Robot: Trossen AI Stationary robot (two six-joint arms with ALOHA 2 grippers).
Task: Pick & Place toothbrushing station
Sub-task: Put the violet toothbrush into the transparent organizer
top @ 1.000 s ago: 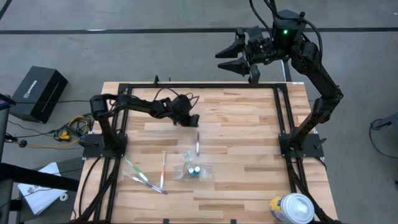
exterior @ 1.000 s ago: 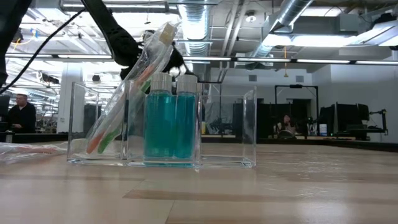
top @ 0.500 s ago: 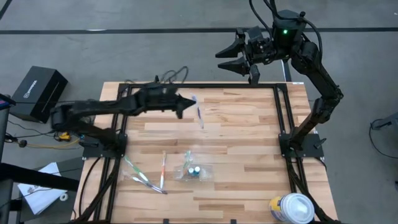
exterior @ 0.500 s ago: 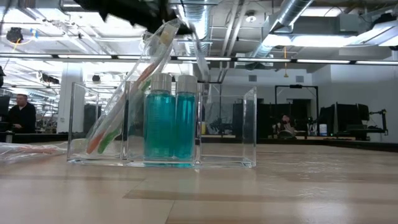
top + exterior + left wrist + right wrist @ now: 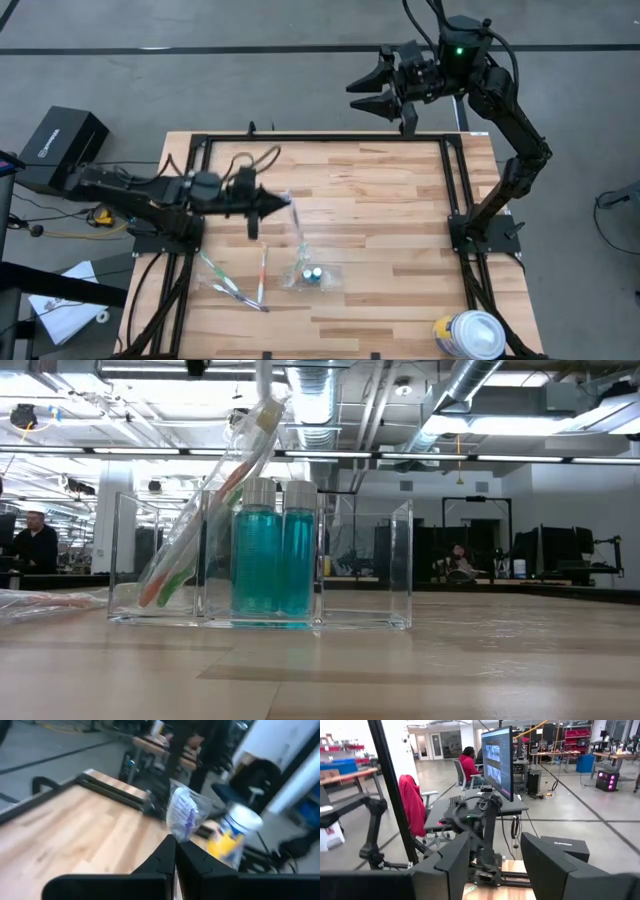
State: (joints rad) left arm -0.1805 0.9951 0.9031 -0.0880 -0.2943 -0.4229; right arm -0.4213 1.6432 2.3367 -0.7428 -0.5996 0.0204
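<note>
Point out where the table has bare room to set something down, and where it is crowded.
Free: the table between the clear holder and the right rail, down to the canister; also the far strip. Crowded: near left, where wrapped toothbrushes lie beside the holder, with the left gripper holding a wrapped toothbrush above.

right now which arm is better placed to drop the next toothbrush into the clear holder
Left. Its hand is shut on a wrapped toothbrush just above the clear holder. The right hand hangs open beyond the table's far edge, holding nothing.
</note>
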